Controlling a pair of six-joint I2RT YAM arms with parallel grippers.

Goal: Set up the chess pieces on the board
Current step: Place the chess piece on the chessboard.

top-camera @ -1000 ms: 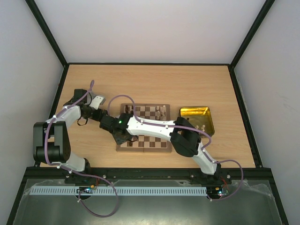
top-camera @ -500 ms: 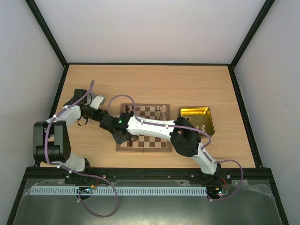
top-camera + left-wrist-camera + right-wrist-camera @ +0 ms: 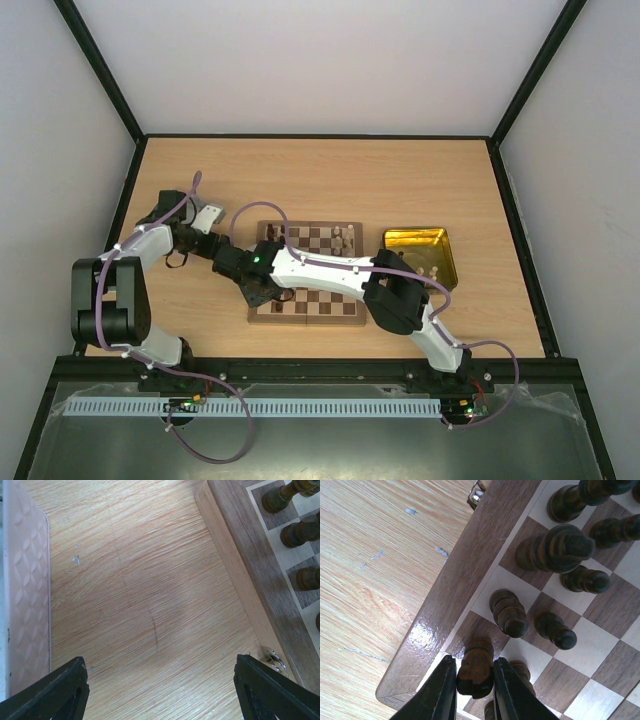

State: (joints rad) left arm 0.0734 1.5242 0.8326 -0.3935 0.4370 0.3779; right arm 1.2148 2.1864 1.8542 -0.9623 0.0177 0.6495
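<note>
Right gripper (image 3: 474, 677): you have it reached across to the near-left corner of the board (image 3: 325, 303). Its jaws are narrow, one on each side of a dark piece (image 3: 476, 662). They lie against it or just beside it, and you cannot tell whether they pinch it.
Why there: the dark piece stands upright on the edge square next to the corner square. This looks like a back-row piece being set down, with letting go as the step in hand.
Left gripper (image 3: 160, 690): spread wide with nothing between the jaws. It hangs over bare table (image 3: 140, 605) just left of the board, probably to keep clear of your right arm.
Dark pieces (image 3: 555, 547): these stand upright in two rows along the board's left side, close to the piece at your right gripper.
Cream pieces (image 3: 345, 238): a few stand on the board's far-right squares, too small to count.
Tray (image 3: 415, 240): a gold tray sits just right of the board. It holds a few more cream pieces towards its near-right corner, probably your supply for the cream side.
Progress: the dark side looks nearly set. The cream side looks far from full.
Risk: the neighbouring pieces crowd the corner, so a sideways exit could tip them. Lift straight up.
</note>
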